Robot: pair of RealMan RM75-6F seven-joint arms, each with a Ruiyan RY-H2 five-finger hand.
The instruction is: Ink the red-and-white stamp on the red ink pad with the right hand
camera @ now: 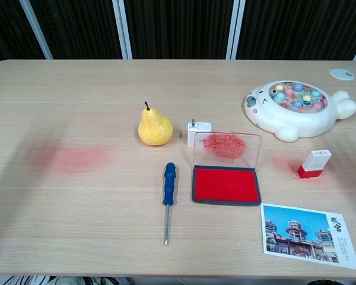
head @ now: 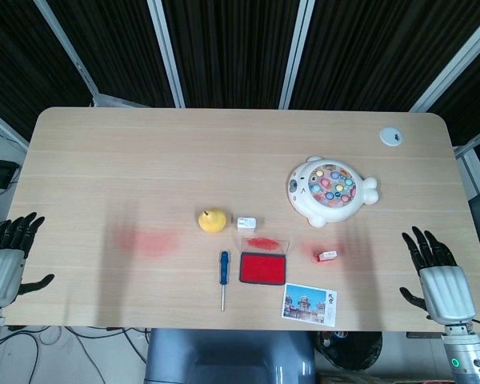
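Observation:
The red-and-white stamp (head: 328, 255) (camera: 314, 164) stands on the table to the right of the red ink pad (head: 262, 268) (camera: 225, 185). The pad lies open, its clear lid (camera: 226, 148) raised behind it and smeared with red. My right hand (head: 436, 273) hovers at the table's right front edge, fingers spread, holding nothing, well to the right of the stamp. My left hand (head: 10, 254) is at the left edge, also open and empty. Neither hand shows in the chest view.
A yellow pear (camera: 153, 127) and a small white charger (camera: 197, 131) sit behind the pad. A blue screwdriver (camera: 168, 197) lies left of it. A postcard (camera: 307, 234) lies at the front right. A white fishing toy (camera: 296, 107) stands at the back right. Red stains mark the table (camera: 71, 157).

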